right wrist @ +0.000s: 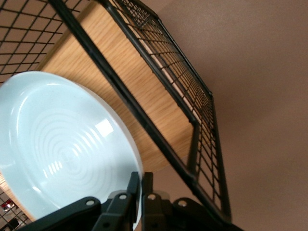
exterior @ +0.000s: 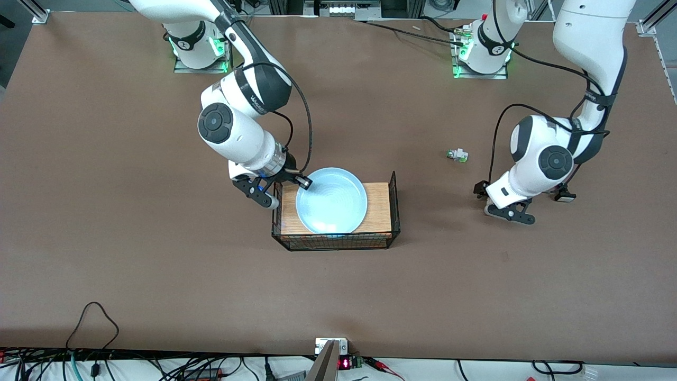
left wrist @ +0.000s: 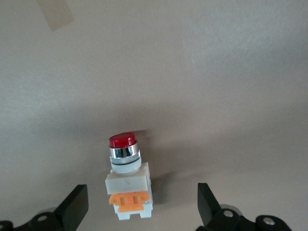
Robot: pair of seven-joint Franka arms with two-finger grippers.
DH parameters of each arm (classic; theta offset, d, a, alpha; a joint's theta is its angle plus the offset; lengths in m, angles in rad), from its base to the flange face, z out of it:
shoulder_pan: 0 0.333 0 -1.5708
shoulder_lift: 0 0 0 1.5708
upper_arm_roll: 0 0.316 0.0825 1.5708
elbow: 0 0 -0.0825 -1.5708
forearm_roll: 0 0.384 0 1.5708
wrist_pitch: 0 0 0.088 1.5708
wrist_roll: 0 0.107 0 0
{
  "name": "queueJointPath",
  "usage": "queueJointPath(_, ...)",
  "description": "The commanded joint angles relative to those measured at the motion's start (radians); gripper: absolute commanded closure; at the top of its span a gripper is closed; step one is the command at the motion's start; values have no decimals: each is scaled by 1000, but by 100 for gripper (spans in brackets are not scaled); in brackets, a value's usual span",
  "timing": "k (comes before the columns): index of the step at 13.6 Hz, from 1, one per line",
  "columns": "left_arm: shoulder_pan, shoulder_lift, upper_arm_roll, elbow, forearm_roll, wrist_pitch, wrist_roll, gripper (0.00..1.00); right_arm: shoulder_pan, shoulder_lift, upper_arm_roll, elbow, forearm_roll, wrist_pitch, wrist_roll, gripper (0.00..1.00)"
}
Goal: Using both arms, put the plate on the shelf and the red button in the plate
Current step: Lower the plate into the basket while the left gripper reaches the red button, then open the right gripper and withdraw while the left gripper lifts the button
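Note:
The pale light-blue plate point(exterior: 331, 200) is over the wooden floor of a black wire basket point(exterior: 394, 201). My right gripper point(exterior: 304, 182) is shut on the plate's rim at the end toward the right arm; the right wrist view shows the gripper point(right wrist: 142, 185) pinching the rim of the plate point(right wrist: 62, 144), which sits tilted above the wood. The red button point(left wrist: 127, 183), white with an orange band and a red tip, lies on the table between the open fingers of my left gripper point(left wrist: 142, 207). In the front view the left gripper point(exterior: 521, 198) is low over the table and hides the button.
A white part with a green tip point(exterior: 457, 155) lies on the table farther from the front camera than the left gripper. The basket's wire wall point(right wrist: 192, 96) runs close beside the plate. A strip of tape point(left wrist: 55, 12) is stuck to the table.

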Motion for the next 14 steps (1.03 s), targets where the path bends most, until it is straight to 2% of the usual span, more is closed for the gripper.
queueJointPath(1, 1, 12, 5, -28, 16, 44, 24, 0, 5, -56, -22, -2, -15, -16, 12, 0)
queueJointPath(2, 3, 26, 5, -29, 16, 68, 24, 1, 2, -85, -34, 4, -13, -54, 5, 0)
queueJointPath(3, 3, 38, 5, -35, 16, 90, 24, 7, 0, -111, -48, 10, -15, -88, 1, 0)
queueJointPath(4, 9, 49, 5, -35, 16, 96, 25, 21, -6, -140, -49, 19, -16, -126, -2, 0)
queueJointPath(5, 9, 44, 5, -37, 16, 93, 24, 49, -26, -169, -49, 30, -22, -174, -5, 0)
queueJointPath(6, 9, 43, 5, -35, 16, 88, 24, 66, -41, -189, -49, 46, -41, -228, -14, 0)
queueJointPath(7, 9, 41, 5, -32, 16, 82, 24, 81, -58, -209, -49, 50, -76, -283, -59, 0)
queueJointPath(8, 9, 37, 5, -29, 16, 78, 21, 91, -87, -228, -49, 50, -123, -321, -130, 0)
queueJointPath(9, 9, 24, 5, -23, 16, 59, 22, 94, -119, -241, -49, 50, -163, -351, -222, 0)
queueJointPath(11, -2, -25, 2, 21, 16, -22, 37, 94, -205, -261, -49, 50, -225, -418, -419, 0)
queueJointPath(14, -12, -57, -80, 220, -4, -320, 9, 94, -349, -284, -49, 50, -256, -493, -692, 0)
